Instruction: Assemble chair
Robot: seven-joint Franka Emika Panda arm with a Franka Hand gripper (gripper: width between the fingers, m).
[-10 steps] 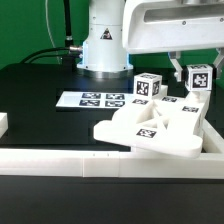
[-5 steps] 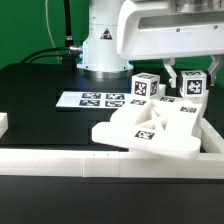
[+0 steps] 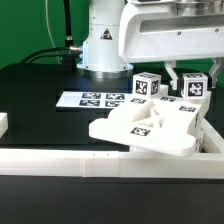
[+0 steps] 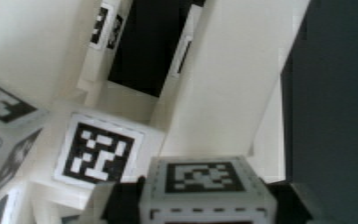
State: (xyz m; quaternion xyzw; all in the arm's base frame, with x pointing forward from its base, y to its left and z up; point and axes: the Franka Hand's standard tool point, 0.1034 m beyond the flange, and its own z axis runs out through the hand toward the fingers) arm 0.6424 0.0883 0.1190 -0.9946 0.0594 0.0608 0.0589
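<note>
The chair parts are matte white with black-and-white tags. A flat slab (image 3: pixel 150 125) lies tilted at the exterior view's right, with bars beside it and a tagged post (image 3: pixel 147 86) standing behind it. My gripper (image 3: pixel 192 78) is shut on another tagged white post (image 3: pixel 193 87) and holds it upright just above the slab's far right part. In the wrist view the held post's tagged end (image 4: pixel 202 180) sits between my dark fingers (image 4: pixel 126 203). White chair bars (image 4: pixel 229 90) and a tagged face (image 4: pixel 101 150) lie beneath. I cannot tell whether the post touches the slab.
The marker board (image 3: pixel 92 100) lies flat on the black table at the middle. A long low white border wall (image 3: pixel 90 160) runs along the front. The arm's white base (image 3: pixel 103 45) stands at the back, with cables to its left.
My gripper has moved down and a little to the exterior view's left with the post. The slab has shifted slightly left.
</note>
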